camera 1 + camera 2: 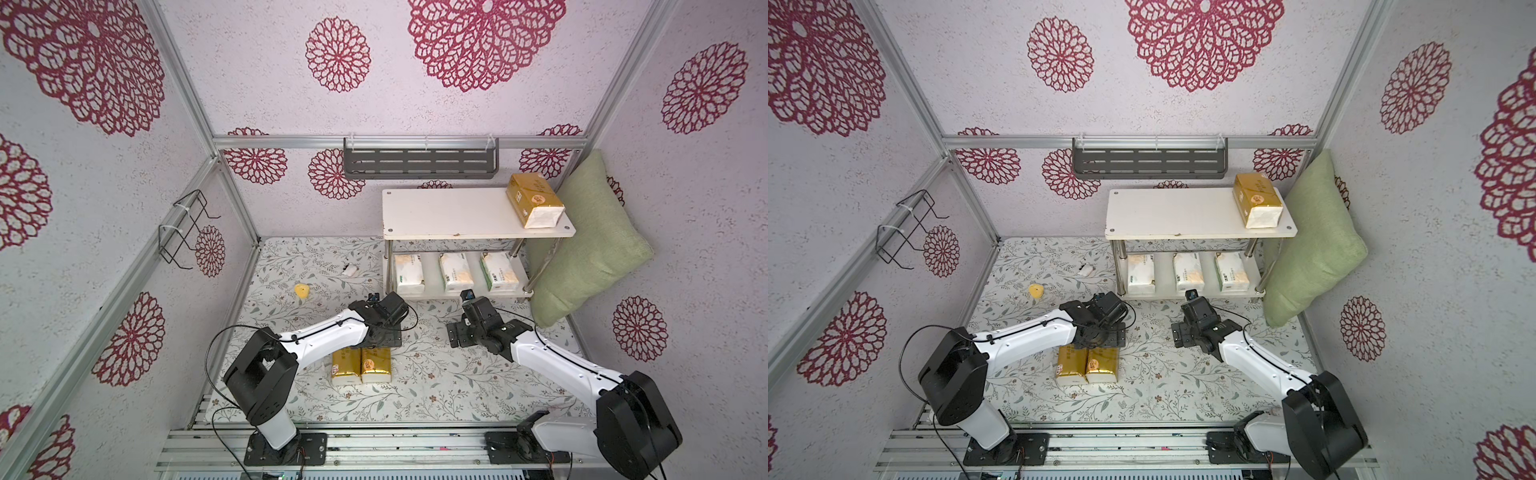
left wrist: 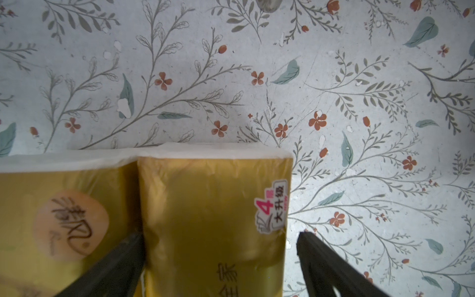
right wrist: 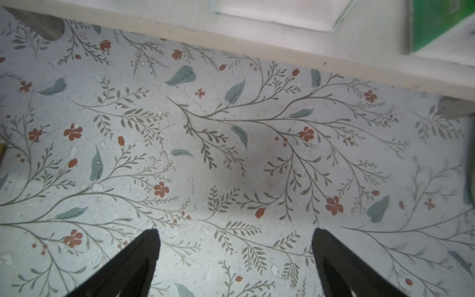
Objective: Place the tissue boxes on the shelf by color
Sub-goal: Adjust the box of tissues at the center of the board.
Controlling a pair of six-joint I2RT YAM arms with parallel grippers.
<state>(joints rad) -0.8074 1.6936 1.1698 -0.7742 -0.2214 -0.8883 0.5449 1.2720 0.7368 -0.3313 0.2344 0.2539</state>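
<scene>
Tissue packs. Three white packs (image 1: 409, 274) (image 1: 456, 271) (image 1: 498, 270), green-orange print, sit spaced in a row on the shelf's (image 1: 449, 212) lower board. Gold pack (image 1: 535, 200), white-ended, lies at top board's right end. Gold pair (image 1: 346, 365) (image 1: 376, 365) lies touching on mat's (image 1: 436, 374) front half. All long axes run front-to-back, w/ gold packs' visible white ends facing front. L gripper (image 2: 218, 235) is open astride pair's right pack. R gripper (image 3: 235, 231) is open over bare mat.
</scene>
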